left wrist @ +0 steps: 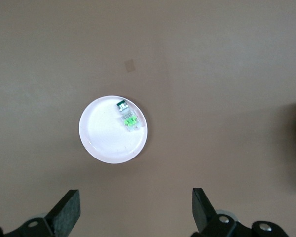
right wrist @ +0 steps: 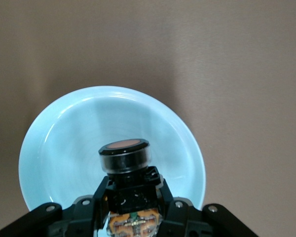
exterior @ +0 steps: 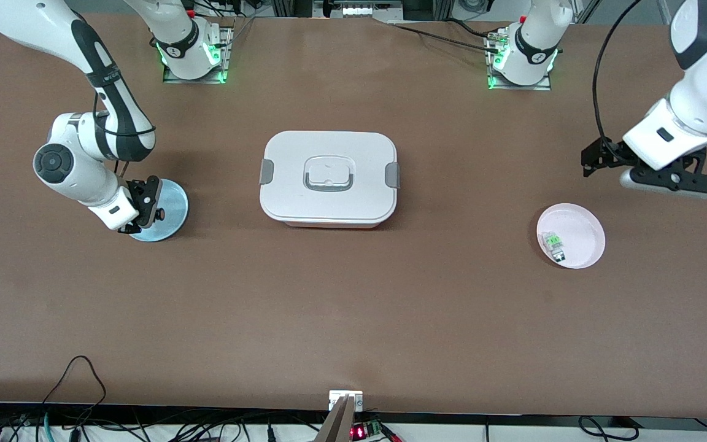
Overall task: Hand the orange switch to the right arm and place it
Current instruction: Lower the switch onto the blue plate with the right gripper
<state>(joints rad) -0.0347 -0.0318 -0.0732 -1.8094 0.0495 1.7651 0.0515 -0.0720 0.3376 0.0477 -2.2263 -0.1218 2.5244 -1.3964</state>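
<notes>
Grippers sit at the two ends of the brown surface (exterior: 353, 307), with a white lidded box (exterior: 329, 178) at the middle as the landmark. Toward the right arm's end of the surface from the box lies a pale blue plate (exterior: 172, 212). The right gripper (exterior: 139, 212) is low over that plate, its slim black fingers clamped tight on the orange switch (right wrist: 125, 157). In the right wrist view the switch shows as a stubby black piece with a round orange face, held between the fingers over the middle of the plate; whether it touches the plate cannot be told.

Toward the left arm's end of the surface from the box lies a white plate (exterior: 580, 224), a little nearer to the front camera than the box. In it lies a small clear-and-green part (exterior: 554, 244), close to the rim on the side that faces the box. The left gripper (exterior: 654, 169) hangs in the air over bare surface just beside the white plate, holding nothing, with its wide black fingers (left wrist: 66, 210) spread as far apart as they go. In the left wrist view the white plate and its part lie between and past those two fingers, well apart from them.

The box's lid is on, with a grey handle in its top and grey clasps at both short ends.
</notes>
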